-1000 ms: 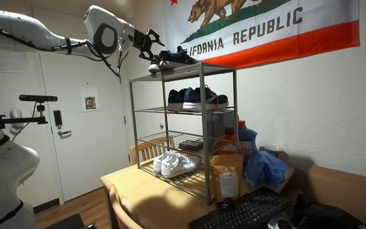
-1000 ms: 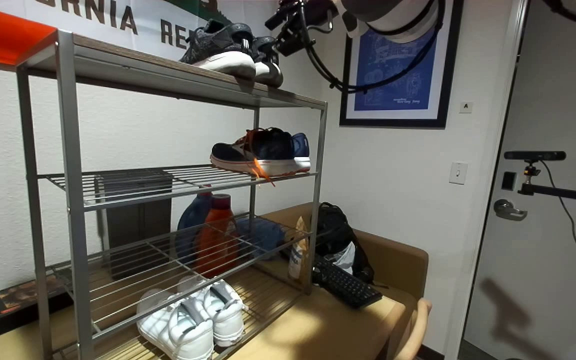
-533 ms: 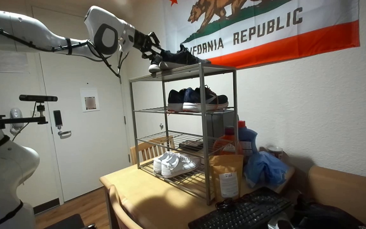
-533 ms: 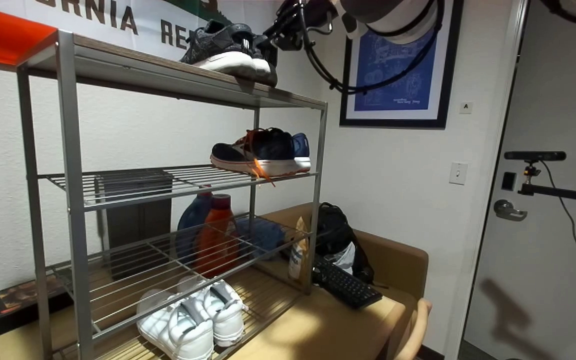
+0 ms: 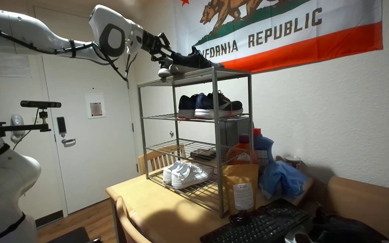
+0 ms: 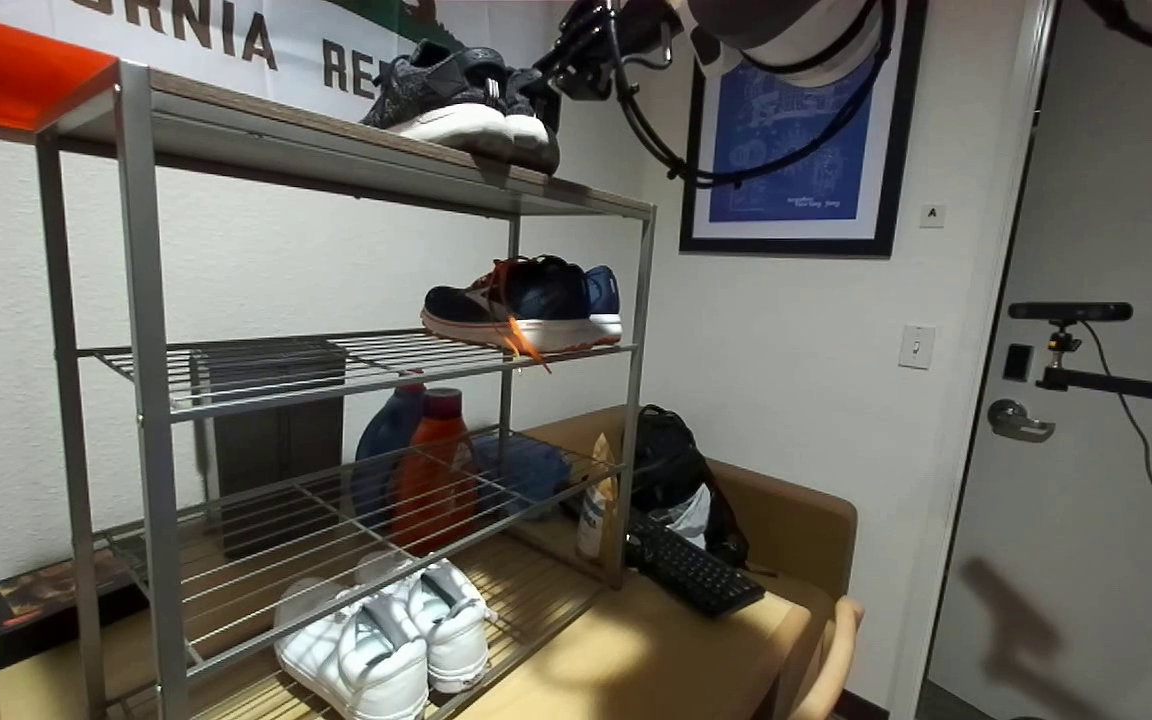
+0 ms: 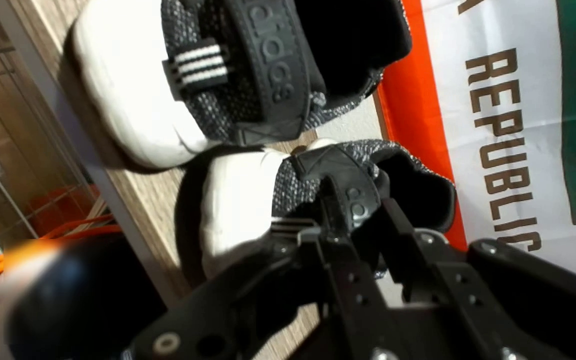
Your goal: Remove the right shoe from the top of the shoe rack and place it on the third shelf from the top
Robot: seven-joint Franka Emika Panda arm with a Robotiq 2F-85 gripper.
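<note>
The right shoe (image 7: 313,172), black with a white toe and a lettered strap, sits atop the shoe rack (image 5: 216,135) against its black twin (image 7: 275,60). My gripper (image 7: 358,201) is shut on the strap, one finger on either side; the fingertips partly cover the shoe's near side. In both exterior views the gripper (image 6: 544,74) reaches in just over the right shoe (image 5: 194,61), whose sole still appears to rest on the top board. Below, the third shelf (image 6: 496,528) is a wire tier, seen in both exterior views.
Dark blue shoes (image 5: 214,108) stand on the second tier, above the third shelf. White shoes (image 5: 186,177) rest on the lowest tier. Corner posts (image 6: 143,300) border the rack. Detergent bottles (image 6: 436,480) and a yellow pouch (image 5: 243,189) stand behind and beside it. A flag (image 5: 282,33) hangs behind.
The gripper, spread a second ago, has closed onto the right shoe's strap. The shoe has shifted slightly towards its twin. The arm has barely moved.
</note>
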